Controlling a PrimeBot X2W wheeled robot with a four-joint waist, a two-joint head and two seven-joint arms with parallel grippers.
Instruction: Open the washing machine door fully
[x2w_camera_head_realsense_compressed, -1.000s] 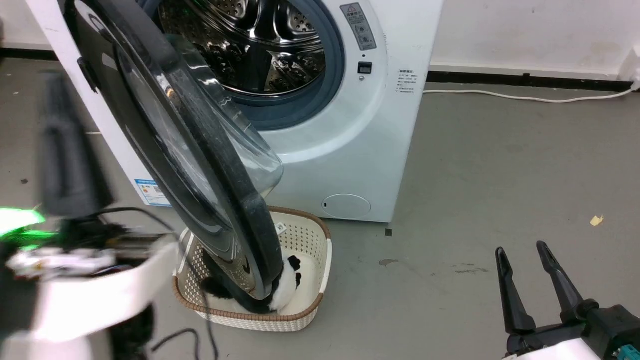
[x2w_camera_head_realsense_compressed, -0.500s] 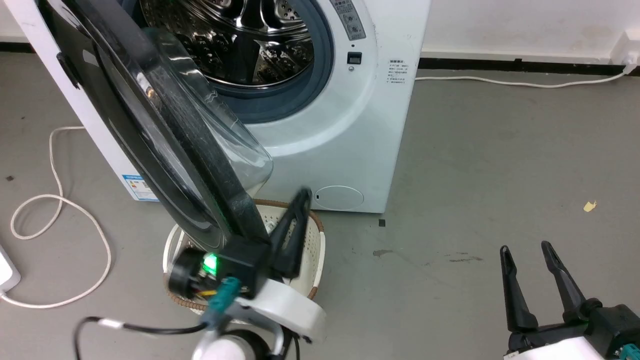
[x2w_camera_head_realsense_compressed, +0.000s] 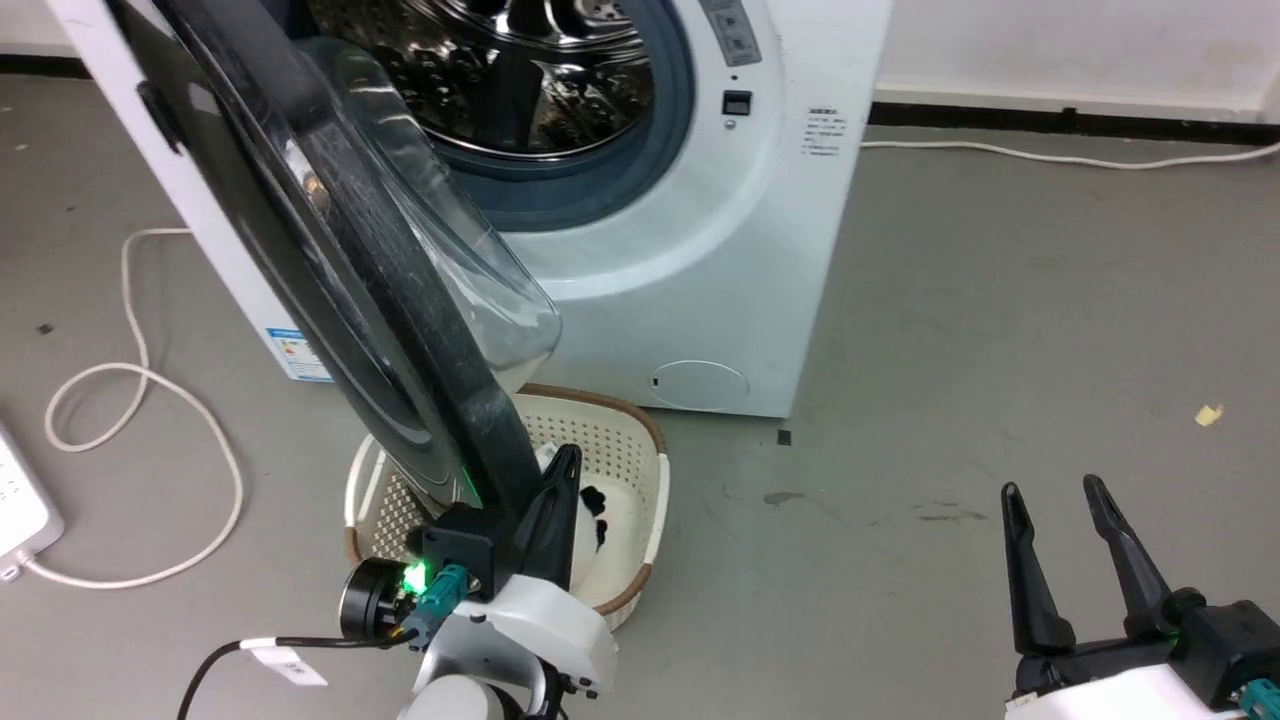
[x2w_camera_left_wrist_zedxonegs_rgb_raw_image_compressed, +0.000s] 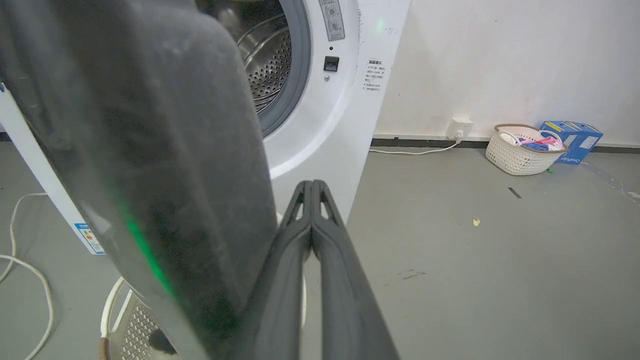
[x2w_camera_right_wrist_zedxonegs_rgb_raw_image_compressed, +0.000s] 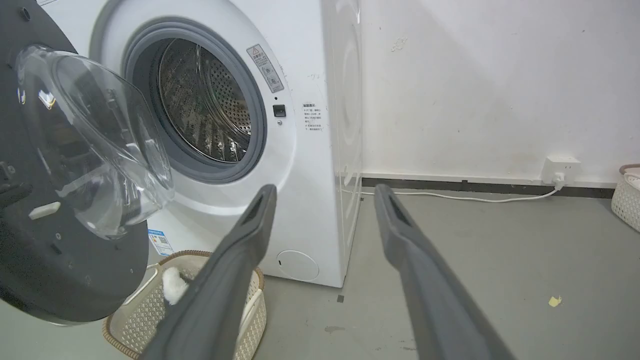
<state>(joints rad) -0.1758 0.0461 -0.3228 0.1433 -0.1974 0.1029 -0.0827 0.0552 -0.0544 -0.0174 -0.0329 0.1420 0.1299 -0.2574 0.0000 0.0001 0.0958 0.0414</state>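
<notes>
In the head view, the washing machine door (x2w_camera_head_realsense_compressed: 415, 330) stands swung out from the left side of the washing machine (x2w_camera_head_realsense_compressed: 700, 250). It is nearly edge-on, and its lower edge hangs over the basket (x2w_camera_head_realsense_compressed: 610, 440). The left gripper (x2w_camera_head_realsense_compressed: 566, 465) sits just right of that lower edge, its fingers pressed together on nothing. The right gripper (x2w_camera_head_realsense_compressed: 1050, 487) hangs at the near right, fingers apart and empty.

In the left wrist view, the black rim looms just left of the joined fingers (touching or barely apart, I cannot tell).

In the right wrist view, the clear bowl bulges from the door's inner face, beside the drum (x2w_camera_right_wrist_zedxonegs_rgb_raw_image_compressed: 205, 100).

The door is probably stiff and heavy and swings only on its hinge. Its glossy rim looks slippery, so a push suits it better than a pinch. The best place is the inner rim at the free edge, well away from the glass.
</notes>
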